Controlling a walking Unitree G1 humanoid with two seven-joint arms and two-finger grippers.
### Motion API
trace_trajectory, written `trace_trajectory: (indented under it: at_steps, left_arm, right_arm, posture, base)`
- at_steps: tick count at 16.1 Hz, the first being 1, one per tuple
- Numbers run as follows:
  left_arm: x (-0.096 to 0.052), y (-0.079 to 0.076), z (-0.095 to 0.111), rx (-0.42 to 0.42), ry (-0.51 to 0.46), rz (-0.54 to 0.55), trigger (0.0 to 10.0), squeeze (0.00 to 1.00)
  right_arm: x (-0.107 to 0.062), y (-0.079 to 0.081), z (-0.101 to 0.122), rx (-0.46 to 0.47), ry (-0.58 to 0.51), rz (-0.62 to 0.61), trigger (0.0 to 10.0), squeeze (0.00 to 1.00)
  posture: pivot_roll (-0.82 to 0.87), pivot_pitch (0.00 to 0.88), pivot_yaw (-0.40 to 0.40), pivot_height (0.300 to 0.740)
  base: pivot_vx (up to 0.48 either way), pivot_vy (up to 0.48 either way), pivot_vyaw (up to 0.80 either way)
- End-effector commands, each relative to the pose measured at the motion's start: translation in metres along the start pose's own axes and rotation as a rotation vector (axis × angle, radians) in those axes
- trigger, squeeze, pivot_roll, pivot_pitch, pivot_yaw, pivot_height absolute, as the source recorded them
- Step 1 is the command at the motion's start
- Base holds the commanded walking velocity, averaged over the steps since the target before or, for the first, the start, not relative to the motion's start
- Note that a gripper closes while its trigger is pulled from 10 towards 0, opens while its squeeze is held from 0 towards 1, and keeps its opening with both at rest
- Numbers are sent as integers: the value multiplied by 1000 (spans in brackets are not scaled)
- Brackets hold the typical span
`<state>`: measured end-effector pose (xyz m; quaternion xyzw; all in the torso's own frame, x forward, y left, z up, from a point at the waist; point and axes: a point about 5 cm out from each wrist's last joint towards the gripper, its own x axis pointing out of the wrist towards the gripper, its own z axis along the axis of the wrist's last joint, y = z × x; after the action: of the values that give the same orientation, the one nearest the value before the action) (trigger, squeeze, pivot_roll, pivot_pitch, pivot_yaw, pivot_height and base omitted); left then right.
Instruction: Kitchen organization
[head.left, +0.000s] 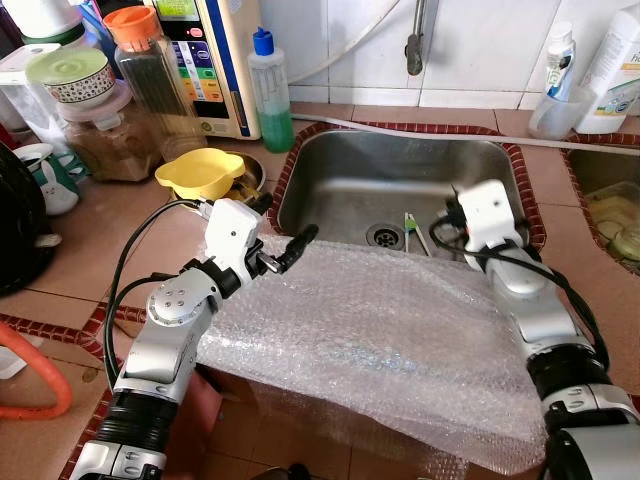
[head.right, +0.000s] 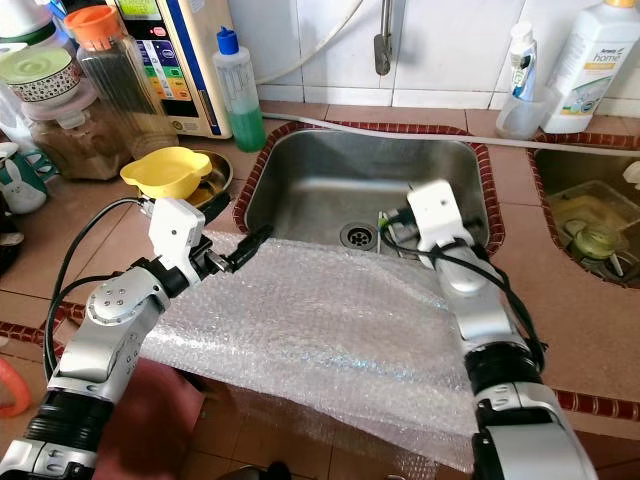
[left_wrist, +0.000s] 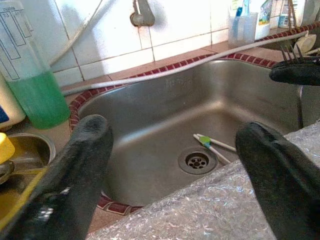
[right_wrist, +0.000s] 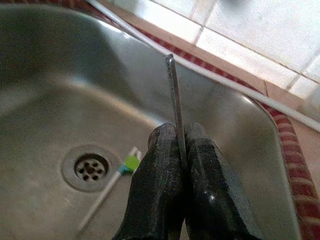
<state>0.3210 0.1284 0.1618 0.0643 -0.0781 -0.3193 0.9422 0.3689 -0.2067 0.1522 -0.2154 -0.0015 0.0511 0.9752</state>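
Head views: we're at the sink (head.left: 330, 170), a sheet of bubble wrap (head.left: 370, 340) draped over its front edge and the counter (head.left: 100, 260). Left gripper (head.left: 290, 250) hovers at the wrap's far-left corner. Right gripper (head.right: 392, 222) reaches over the basin. A pair of joined chopsticks lies by the drain (head.left: 384, 236). On the left counter: yellow funnel (head.left: 200, 172), green soap bottle (head.left: 270, 90), jars (head.left: 95, 115).

Left wrist: fingers (left_wrist: 80, 170) spread wide, nothing between them, wrap just below. Basin, drain and chopsticks ahead.

Right wrist: fingers (right_wrist: 160, 200) pressed together on a thin metal utensil (right_wrist: 175, 100), handle pointing up over the basin. It looks like a fork, judging by the tines near the right fingertips in the left wrist view.

Handling: utensil is stiff, light and slick; a pinch on a narrow shank can let it pivot, so we'd hold low, near the balance point. Wrap is soft and slippery, and will slide if dragged.

Surface: tiled counter and steel basin, both hard. Tiled wall behind, second basin (head.right: 590, 210) to the right.
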Motion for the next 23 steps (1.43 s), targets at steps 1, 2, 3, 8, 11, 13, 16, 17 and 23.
trace_trajectory:
  at_steps: [1, 2, 3, 8, 11, 13, 16, 17, 23]
  left_arm:
    - [-4, -1, -4, 9, 32, -9, 10000, 1000]
    - [-4, -1, -5, 9, 34, -9, 10000, 1000]
    - [-4, -1, -5, 8, 36, -10, 10000, 557]
    - [-5, 2, -10, -8, 45, 56, 10000, 0]
    - [-5, 0, -11, -26, 41, 70, 10000, 0]
    - [-4, -1, -11, -23, 43, 68, 10000, 0]
    - [-4, 0, -9, -34, 47, 45, 10000, 0]
    - [-4, 2, -8, -22, 52, 39, 10000, 0]
    - [-5, 27, -2, -22, 29, 202, 10000, 0]
  right_arm:
    - [-2, -4, -9, 10, 38, -23, 10000, 1000]
    - [-2, -3, -10, 12, 39, -18, 10000, 1000]
    - [-1, -4, -11, 7, 42, -20, 10000, 1000]
    - [-2, -6, -17, -4, 84, -53, 10000, 1000]
    - [-2, -8, -18, -4, 89, -59, 10000, 1000]
    - [-2, -8, -18, -1, 92, -62, 10000, 1000]
    - [0, -6, -9, 46, 53, -68, 10000, 1000]
    - [1, -3, 2, 89, 7, -63, 10000, 1000]
    - [-6, 31, 55, 259, -224, 28, 10000, 0]
  posture:
    - [-196, 122, 140, 740]
    - [-196, 122, 140, 740]
    - [-199, 122, 138, 740]
    - [-202, 120, 122, 740]
    - [-205, 118, 117, 740]
    - [-206, 117, 116, 740]
    - [-206, 116, 117, 740]
    - [-202, 120, 118, 740]
    - [-210, 112, 117, 740]
  base:
    - [0, 0, 0]
    - [0, 0, 0]
    - [0, 0, 0]
    - [0, 0, 0]
    - [0, 0, 0]
    - [0, 0, 0]
    - [0, 0, 0]
    - [0, 0, 0]
    - [0, 0, 0]
